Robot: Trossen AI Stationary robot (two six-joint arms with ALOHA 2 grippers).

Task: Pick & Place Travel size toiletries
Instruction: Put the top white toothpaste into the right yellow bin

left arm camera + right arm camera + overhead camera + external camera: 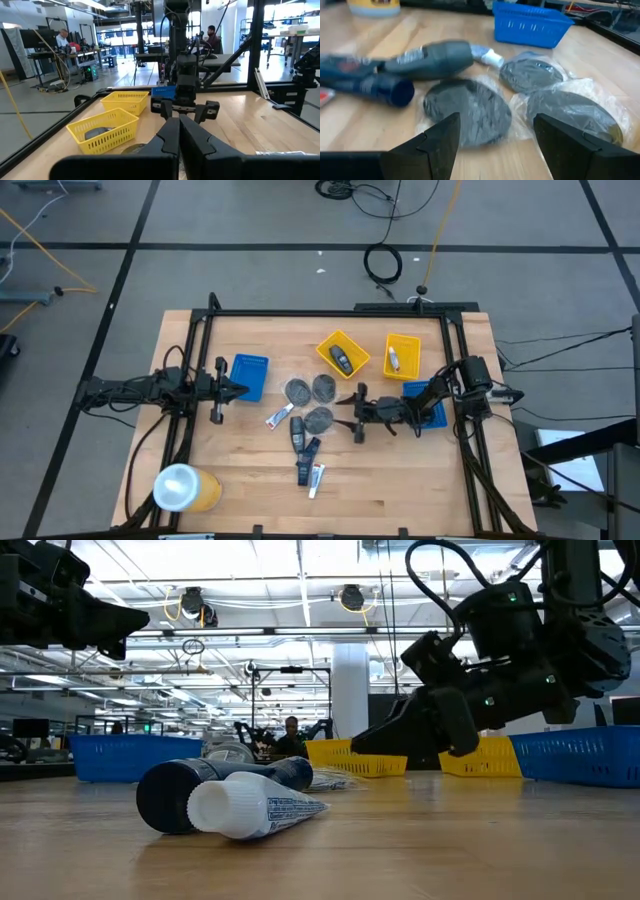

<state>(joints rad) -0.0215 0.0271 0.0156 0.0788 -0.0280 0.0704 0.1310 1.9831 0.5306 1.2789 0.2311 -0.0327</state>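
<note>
Right gripper (345, 412), fingers apart and empty, sits just right of the lower grey disc (318, 419) at frame centre, nearer than left gripper (243, 389), fingers together.

Orange cup (187, 488) partly cut off in right wrist view (373, 7), dark bottles (370, 85) blurred there
</note>
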